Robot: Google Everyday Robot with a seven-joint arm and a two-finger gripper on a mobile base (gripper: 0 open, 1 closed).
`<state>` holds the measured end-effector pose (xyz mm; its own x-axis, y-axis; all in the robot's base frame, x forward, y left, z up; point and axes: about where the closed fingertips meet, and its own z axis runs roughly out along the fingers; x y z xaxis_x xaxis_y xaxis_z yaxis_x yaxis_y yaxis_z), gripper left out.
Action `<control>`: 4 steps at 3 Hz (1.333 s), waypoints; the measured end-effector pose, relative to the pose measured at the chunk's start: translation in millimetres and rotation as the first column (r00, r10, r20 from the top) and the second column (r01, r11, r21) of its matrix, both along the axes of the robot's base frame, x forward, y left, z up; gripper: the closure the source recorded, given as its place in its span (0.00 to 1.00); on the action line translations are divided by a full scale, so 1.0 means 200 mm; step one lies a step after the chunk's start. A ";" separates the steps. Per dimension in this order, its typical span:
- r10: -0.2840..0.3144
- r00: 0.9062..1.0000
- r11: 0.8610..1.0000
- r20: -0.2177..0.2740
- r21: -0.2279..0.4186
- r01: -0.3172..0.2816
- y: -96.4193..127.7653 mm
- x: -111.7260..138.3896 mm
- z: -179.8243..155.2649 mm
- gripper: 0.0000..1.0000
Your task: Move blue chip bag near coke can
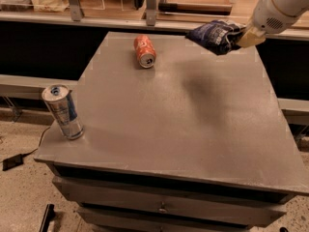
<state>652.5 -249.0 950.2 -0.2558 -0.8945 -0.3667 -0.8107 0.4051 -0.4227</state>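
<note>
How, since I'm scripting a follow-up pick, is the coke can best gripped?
The coke can lies on its side, silver end toward the camera. I'd come from above and close across its mid-body, left to right. The gripper, up at the table's far right, holds the blue chip bag.

Arm (pixel 282 6): one, white-cased, entering from the upper right and sloping down toward the left. Wrist end narrows into a tan gripper (pixel 241 36). The gripper is held above the far right corner of the tabletop (pixel 193 129), raised clear of the surface. Fingers (pixel 248 35) point left along the far edge. They are closed on the right end of the blue chip bag (pixel 215 35), which hangs in the air from them.
</note>
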 end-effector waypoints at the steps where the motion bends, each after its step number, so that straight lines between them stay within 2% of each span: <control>1: -0.096 0.995 0.995 0.026 0.012 0.096 -0.05 0.15 0.01 1.00; 2: -0.155 0.987 0.988 0.051 0.023 0.154 -0.03 0.27 -0.01 1.00; 4: -0.201 0.979 0.979 0.039 0.030 0.200 0.11 0.37 -0.16 1.00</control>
<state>726.0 -226.1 918.1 -0.4127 -0.8170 -0.4026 -0.6940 0.5684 -0.4420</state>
